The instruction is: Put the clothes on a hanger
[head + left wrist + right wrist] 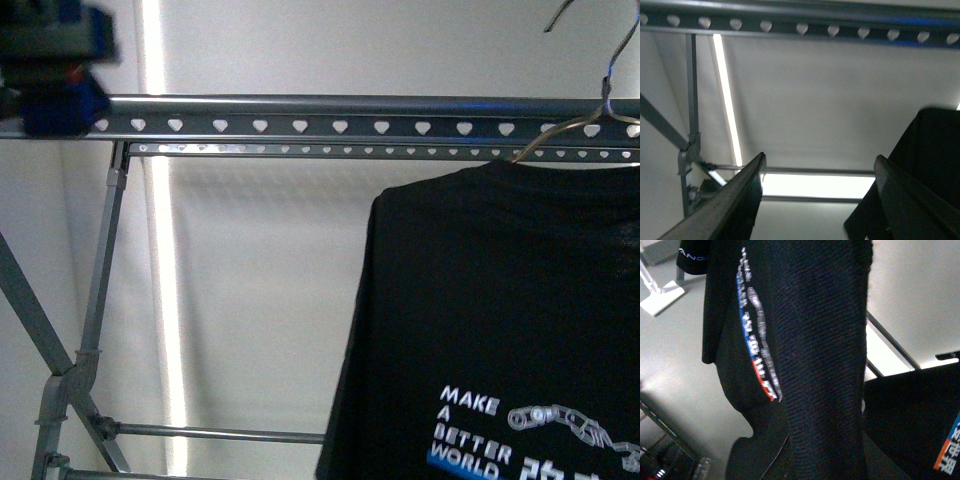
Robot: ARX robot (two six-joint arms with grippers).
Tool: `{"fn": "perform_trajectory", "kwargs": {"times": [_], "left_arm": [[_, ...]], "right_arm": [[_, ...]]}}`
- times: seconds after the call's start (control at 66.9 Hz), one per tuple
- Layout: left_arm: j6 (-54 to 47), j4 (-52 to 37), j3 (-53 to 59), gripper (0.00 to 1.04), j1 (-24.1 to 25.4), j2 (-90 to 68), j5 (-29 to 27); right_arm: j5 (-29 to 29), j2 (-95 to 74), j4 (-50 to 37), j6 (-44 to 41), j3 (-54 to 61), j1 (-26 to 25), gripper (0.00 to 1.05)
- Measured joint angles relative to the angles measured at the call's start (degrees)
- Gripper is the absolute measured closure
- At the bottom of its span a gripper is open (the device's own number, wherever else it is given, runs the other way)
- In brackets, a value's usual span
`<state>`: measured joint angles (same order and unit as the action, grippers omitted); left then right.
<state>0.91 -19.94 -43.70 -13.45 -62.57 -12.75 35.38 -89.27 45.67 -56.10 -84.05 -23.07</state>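
Observation:
The clothes [500, 300], a black T-shirt with white "MAKE A BETTER WORLD" print, hang at the right on a thin wire hanger [575, 125] just below the rail. The hanger [340, 115] is the dark grey rack whose rails with heart-shaped holes run across the top. My left gripper [820, 157] is open and empty, below the rail [790, 22] and left of the shirt's edge [935, 150]. My right gripper is hidden by the shirt's black cloth [815, 365], which fills the right wrist view; it is shut on that cloth.
A blurred dark and blue part of my left arm [55, 75] sits at the rail's left end. The rack's slanted legs [100, 260] and lower crossbar [220, 433] stand at the left. A white stand base [660, 297] lies on the floor.

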Motion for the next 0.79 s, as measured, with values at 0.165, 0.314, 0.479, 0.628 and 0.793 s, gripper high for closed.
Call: {"fn": "perform_trajectory", "kwargs": {"times": [0.165, 0.314, 0.479, 0.628, 0.793], "left_arm": [[-0.5, -4.8, 11.5, 0.77, 3.2, 5.9, 2.5], [-0.5, -7.6, 19.3, 1.02, 5.1, 10.5, 4.7], [-0.7, -9.4, 25.9, 1.01, 7.1, 15.1, 6.7], [-0.7, -9.7, 30.4, 1.01, 8.5, 18.9, 7.9], [-0.7, -9.4, 34.7, 1.01, 13.3, 24.2, 12.4]], "right_arm": [[-1.6, -2.1, -0.3, 10.9, -4.5, 0.8, 0.95], [-4.6, -5.5, -1.0, 17.9, -8.1, 2.2, 0.95], [-8.6, -10.9, -2.3, 24.1, -12.4, 2.5, 0.95], [-11.3, -15.5, -2.9, 27.4, -17.1, 2.2, 0.95], [-13.4, -21.0, -2.2, 31.5, -24.9, 1.9, 0.95]]}}
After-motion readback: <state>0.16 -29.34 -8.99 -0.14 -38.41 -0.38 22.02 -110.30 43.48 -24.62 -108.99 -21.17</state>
